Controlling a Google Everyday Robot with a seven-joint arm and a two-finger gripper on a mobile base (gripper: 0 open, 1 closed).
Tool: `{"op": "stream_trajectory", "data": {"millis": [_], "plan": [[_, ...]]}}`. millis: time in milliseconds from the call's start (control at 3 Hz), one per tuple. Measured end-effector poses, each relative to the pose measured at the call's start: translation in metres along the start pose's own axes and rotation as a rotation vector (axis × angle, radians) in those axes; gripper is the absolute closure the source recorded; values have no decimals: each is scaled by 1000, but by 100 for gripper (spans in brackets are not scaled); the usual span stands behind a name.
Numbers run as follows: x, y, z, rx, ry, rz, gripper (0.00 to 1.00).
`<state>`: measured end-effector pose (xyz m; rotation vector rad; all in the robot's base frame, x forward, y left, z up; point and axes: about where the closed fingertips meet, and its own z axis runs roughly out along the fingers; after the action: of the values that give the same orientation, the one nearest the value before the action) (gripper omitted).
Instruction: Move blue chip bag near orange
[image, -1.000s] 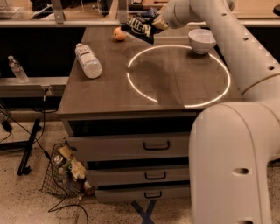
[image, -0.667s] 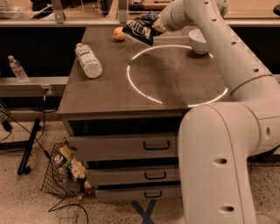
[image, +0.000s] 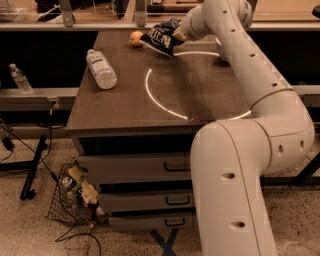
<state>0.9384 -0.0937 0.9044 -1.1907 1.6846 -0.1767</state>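
The blue chip bag (image: 159, 38) is a dark navy foil bag with white lettering, held tilted just above the far end of the brown table (image: 125, 105). The small round orange (image: 136, 38) sits just left of it, almost touching the bag's edge. My gripper (image: 178, 35) is at the bag's right end, and the white arm reaches over the table from the right. The gripper appears to hold the bag's right edge.
A clear plastic water bottle (image: 101, 69) lies on the table's left side. A bright ring of light (image: 150, 92) marks the tabletop. Drawers (image: 135, 167) are below. A wire basket (image: 75, 197) with trash and cables is on the floor at the left. A second bottle (image: 19, 78) stands on a left ledge.
The arm has swung to the left and now hides the white bowl. The bag stays next to the orange with the gripper at its right end.
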Motion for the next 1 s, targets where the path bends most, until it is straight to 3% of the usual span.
{"op": "stream_trajectory", "data": {"millis": [333, 1000], "plan": [[14, 4, 5, -16, 28, 12, 77], [15, 12, 12, -45, 25, 20, 30]]}}
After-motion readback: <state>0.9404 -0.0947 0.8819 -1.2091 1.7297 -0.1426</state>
